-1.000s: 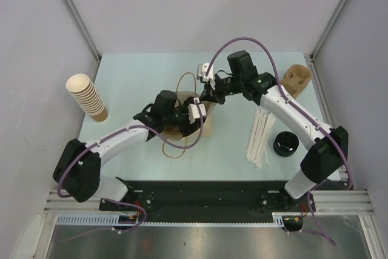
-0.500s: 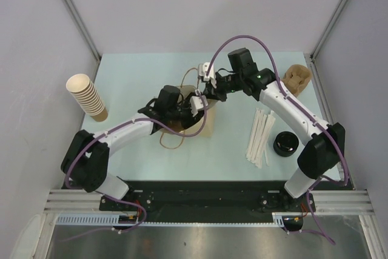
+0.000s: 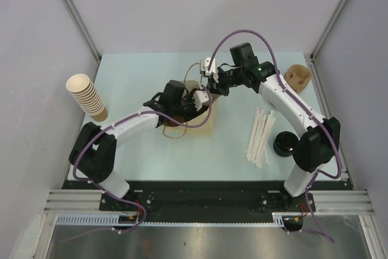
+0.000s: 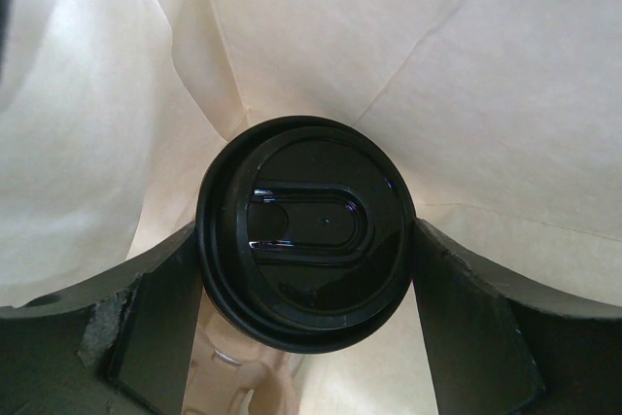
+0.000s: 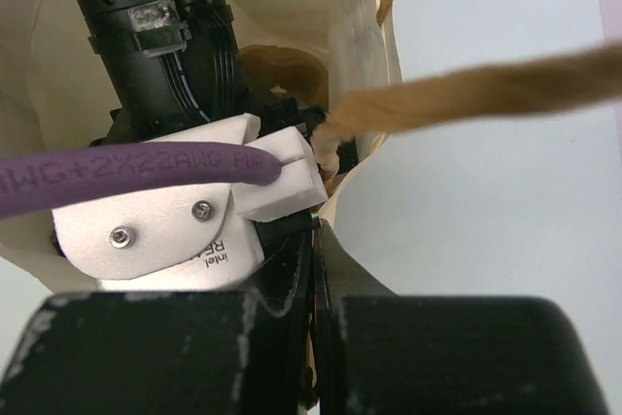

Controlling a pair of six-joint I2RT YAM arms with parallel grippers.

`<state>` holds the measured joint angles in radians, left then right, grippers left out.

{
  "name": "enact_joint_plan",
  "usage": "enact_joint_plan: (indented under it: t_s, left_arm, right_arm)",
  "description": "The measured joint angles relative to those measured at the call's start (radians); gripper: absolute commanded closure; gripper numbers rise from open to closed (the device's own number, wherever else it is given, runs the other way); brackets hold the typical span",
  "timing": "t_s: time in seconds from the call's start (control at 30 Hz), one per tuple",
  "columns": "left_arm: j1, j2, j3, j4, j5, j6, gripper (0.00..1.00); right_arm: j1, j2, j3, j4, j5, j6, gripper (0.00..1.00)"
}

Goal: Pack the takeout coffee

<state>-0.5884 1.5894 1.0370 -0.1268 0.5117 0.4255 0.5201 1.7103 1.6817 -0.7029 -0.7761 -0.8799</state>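
Observation:
In the left wrist view my left gripper (image 4: 306, 274) is shut on the takeout coffee cup. Only the cup's black lid (image 4: 306, 230) shows, between the two fingers (image 4: 160, 328), deep inside a paper bag with pale walls (image 4: 466, 75). The cup body is hidden under the lid. A tan moulded shape (image 4: 233, 386) lies below it. From above, my left gripper (image 3: 195, 100) reaches into the brown bag (image 3: 205, 127). My right gripper (image 3: 210, 84) is shut on the bag's rim (image 5: 335, 230) and holds it open. A brown pulp carrier tray (image 3: 297, 77) sits at the back right.
A tall stack of nested tan cups (image 3: 88, 96) lies at the left. Pale wooden sticks (image 3: 260, 137) and black round lids (image 3: 285, 144) lie at the right. The bag's twine handles (image 5: 466, 94) hang by my right gripper. Frame posts stand at the back corners.
My left arm has pushed deeper into the bag with the lidded cup. My right gripper has shifted slightly toward the back, still holding the bag's rim.

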Motion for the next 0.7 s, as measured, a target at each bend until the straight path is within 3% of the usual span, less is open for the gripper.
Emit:
enact_joint_plan:
  t_s: [0.63, 0.67, 0.7]
  left_arm:
    - [-0.005, 0.106, 0.1, -0.059, 0.0, -0.016, 1.0]
    - [-0.005, 0.107, 0.101, -0.062, 0.0, -0.016, 0.99]
    - [-0.005, 0.108, 0.104, -0.064, 0.0, -0.015, 0.93]
  right_arm:
    - [-0.054, 0.051, 0.045, -0.038, -0.031, -0.04, 1.0]
    - [-0.055, 0.051, 0.045, -0.038, -0.032, -0.042, 1.0]
    - [-0.057, 0.051, 0.045, -0.038, -0.034, -0.042, 1.0]
